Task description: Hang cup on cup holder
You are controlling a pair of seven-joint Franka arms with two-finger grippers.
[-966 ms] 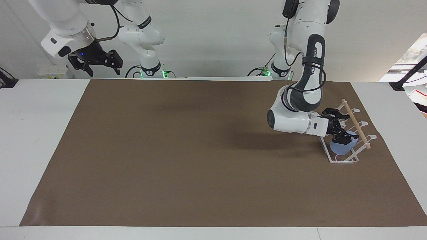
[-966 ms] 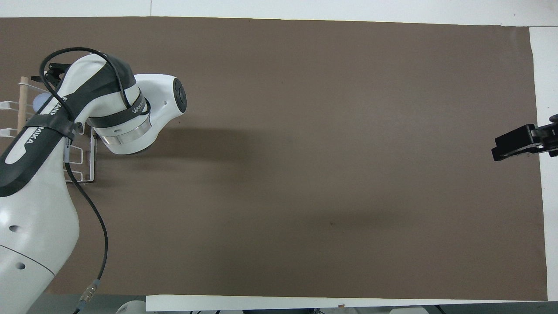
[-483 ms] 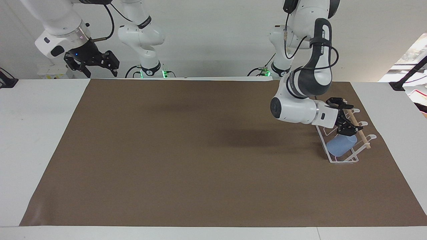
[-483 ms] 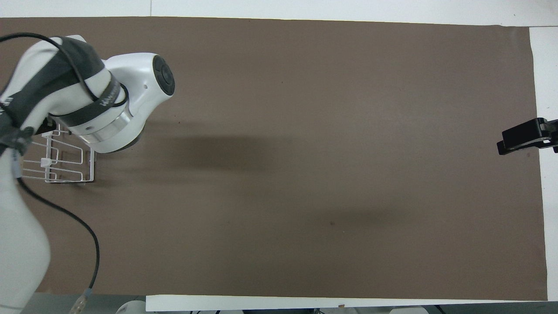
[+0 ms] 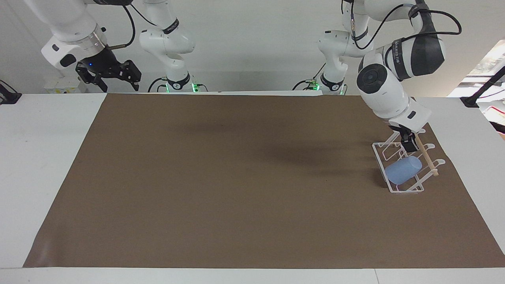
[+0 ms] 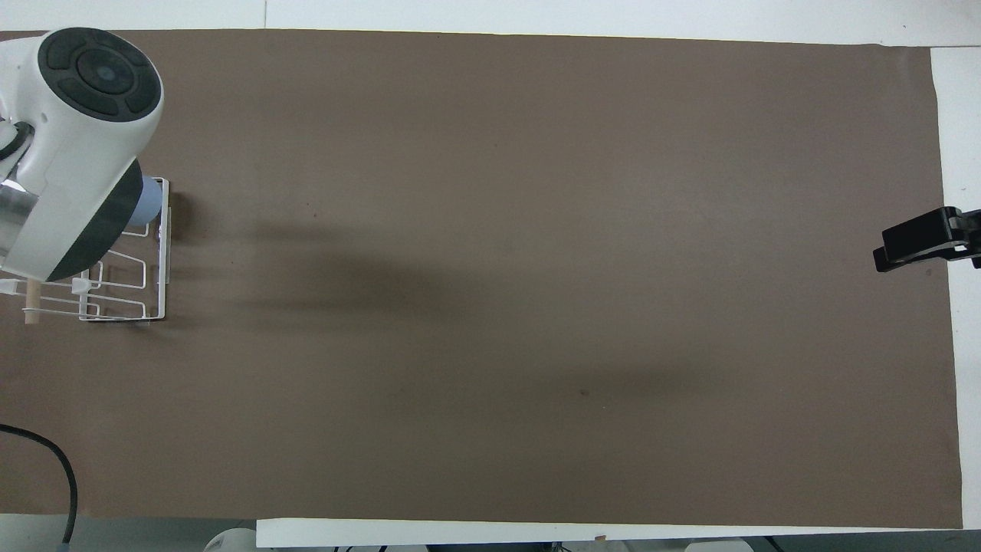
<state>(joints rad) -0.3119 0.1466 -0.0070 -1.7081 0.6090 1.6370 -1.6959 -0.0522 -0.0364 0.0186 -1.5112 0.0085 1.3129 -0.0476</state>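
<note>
Now cup (image 5: 402,170) hung on holder (image 5: 384,152), left pincer (image 5: 408,142) just above, grip unclear, right pincer (image 5: 111,72) idle, released.

Cups: I count one, a light blue cup (image 5: 403,170) (image 6: 147,201), lying tilted on a prong of the rack.
Cup holders: I count one, a white wire cup holder (image 5: 386,179) (image 6: 146,295), at the left arm's end of the table.
Prongs on the holder: I count three looped ends.
Wooden dowels: one wooden dowel (image 5: 427,159) across the top of the holder.
Grippers: I count two, the left gripper (image 5: 408,144) over the holder and the right gripper (image 5: 116,75) (image 6: 912,245) waiting at the right arm's end.
Table covers: one brown mat (image 5: 236,185) (image 6: 536,268).
</note>
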